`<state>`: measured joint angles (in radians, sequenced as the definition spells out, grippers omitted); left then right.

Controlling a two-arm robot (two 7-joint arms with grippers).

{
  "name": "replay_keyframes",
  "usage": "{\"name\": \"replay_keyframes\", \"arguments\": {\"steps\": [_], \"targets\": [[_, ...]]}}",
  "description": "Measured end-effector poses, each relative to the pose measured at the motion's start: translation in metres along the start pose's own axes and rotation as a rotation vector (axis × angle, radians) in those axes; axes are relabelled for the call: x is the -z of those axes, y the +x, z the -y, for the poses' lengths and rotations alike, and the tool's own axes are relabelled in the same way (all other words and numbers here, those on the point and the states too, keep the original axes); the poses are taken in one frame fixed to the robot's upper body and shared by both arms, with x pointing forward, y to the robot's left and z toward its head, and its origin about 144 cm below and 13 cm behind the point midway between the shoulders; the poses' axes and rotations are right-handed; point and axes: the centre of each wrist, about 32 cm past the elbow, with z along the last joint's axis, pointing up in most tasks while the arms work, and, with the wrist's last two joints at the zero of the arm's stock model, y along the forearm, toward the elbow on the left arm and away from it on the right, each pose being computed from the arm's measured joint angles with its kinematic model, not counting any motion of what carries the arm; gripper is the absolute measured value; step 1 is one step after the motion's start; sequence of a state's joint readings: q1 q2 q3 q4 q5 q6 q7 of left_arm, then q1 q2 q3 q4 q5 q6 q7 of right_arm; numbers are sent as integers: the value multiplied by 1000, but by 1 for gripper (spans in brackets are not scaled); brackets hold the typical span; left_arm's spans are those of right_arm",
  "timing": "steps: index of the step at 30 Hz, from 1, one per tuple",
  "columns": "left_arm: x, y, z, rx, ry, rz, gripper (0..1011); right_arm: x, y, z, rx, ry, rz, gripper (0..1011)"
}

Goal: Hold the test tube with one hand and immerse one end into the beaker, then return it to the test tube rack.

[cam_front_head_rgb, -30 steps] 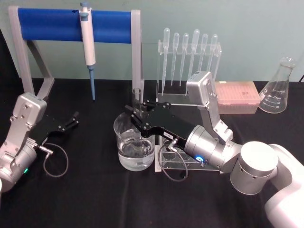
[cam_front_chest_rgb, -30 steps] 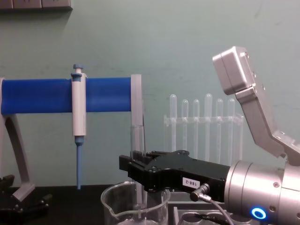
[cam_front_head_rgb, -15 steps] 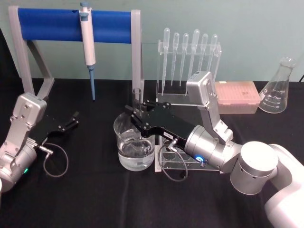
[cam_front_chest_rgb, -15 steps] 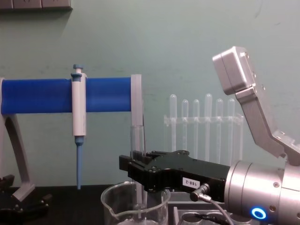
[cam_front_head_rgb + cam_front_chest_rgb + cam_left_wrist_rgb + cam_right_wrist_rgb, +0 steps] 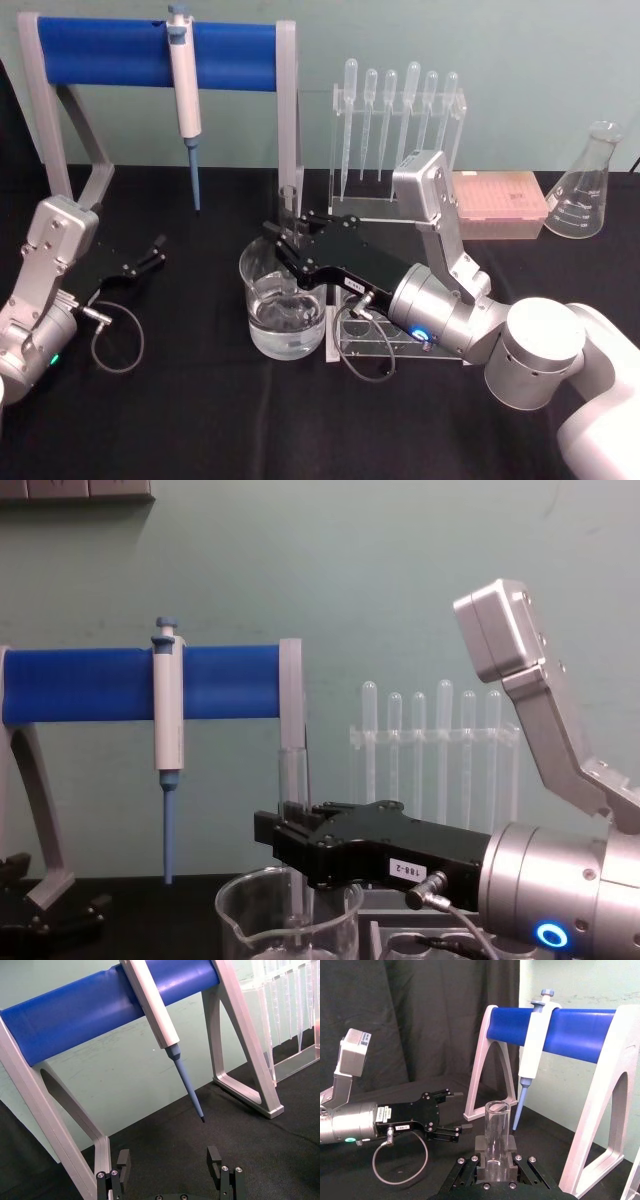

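Note:
My right gripper [image 5: 284,243] is shut on the test tube [image 5: 289,203], a clear glass tube held upright with its open rim on top. The tube stands over the beaker [image 5: 262,290], a wide glass vessel with clear liquid in the bottom. From the chest, the test tube [image 5: 293,775] passes down through the right gripper [image 5: 287,832] and its lower end sits inside the beaker [image 5: 235,922]. The right wrist view has the test tube [image 5: 497,1127] clamped between the fingers [image 5: 481,1146]. My left gripper [image 5: 155,250] rests open at the table's left, and its fingers [image 5: 123,1162] stand apart.
A blue bar stand [image 5: 110,52] holds a white-and-blue pipettor [image 5: 184,85] at the back left. A rack of plastic pipettes [image 5: 398,110], a pink tip box [image 5: 497,203] and a conical flask [image 5: 587,185] stand at the back right. A clear rack [image 5: 352,338] lies under the right arm.

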<state>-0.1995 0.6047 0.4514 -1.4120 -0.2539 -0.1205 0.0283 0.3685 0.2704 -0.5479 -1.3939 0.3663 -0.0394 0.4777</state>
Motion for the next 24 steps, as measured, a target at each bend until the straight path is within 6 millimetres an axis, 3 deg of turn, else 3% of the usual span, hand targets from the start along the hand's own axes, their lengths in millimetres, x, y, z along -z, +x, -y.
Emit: {"name": "replay_keyframes", "arguments": {"steps": [24], "targets": [[0, 0, 0, 0, 0, 0, 1000, 0, 0, 0, 0, 0, 0, 227]]}}
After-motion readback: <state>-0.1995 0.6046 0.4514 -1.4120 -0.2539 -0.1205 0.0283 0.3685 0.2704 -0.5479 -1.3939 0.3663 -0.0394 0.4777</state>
